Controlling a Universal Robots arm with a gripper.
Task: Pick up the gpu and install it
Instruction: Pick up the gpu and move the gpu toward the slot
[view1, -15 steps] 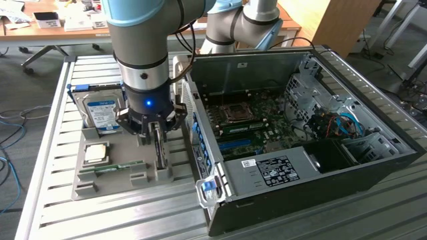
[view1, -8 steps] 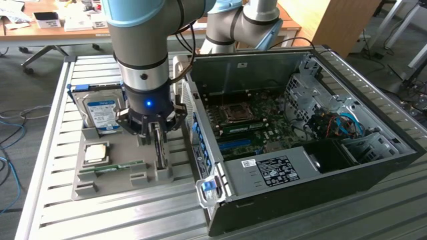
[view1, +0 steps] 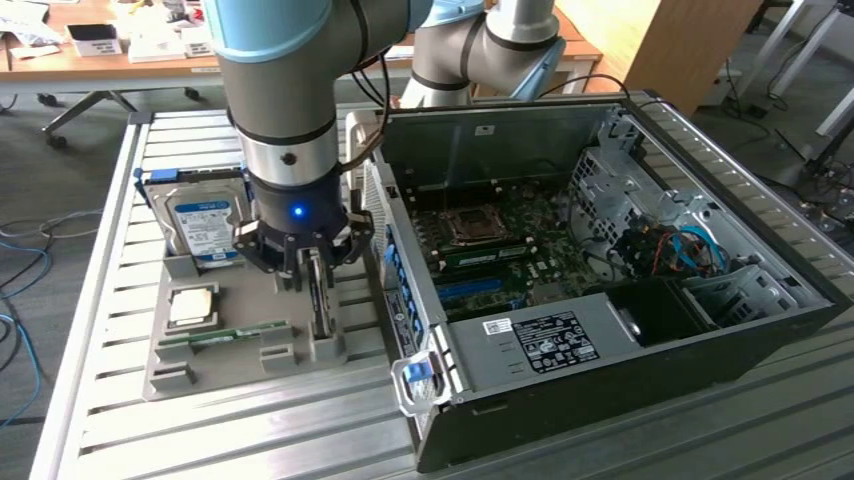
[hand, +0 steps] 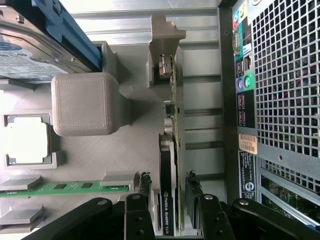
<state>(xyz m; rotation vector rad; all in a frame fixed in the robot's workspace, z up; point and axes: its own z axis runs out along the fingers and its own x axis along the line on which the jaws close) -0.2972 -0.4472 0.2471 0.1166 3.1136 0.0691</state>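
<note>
the flat green circuit-board gpu (view1: 320, 300) (hand: 170, 150) with a black cooler is being supported on its edge in a slot of the grey plastic tray (view1: 240, 300), just beside the open black computer case (view1: 641, 330). it is being straddled by the black gripper (view1: 316, 270) (hand: 169, 182). the fingers (hand: 145, 187) are being held apart, one on each side of the card, with small gaps visible. a silver hard drive with blue label (view1: 200, 225) is standing in the same tray.
</note>
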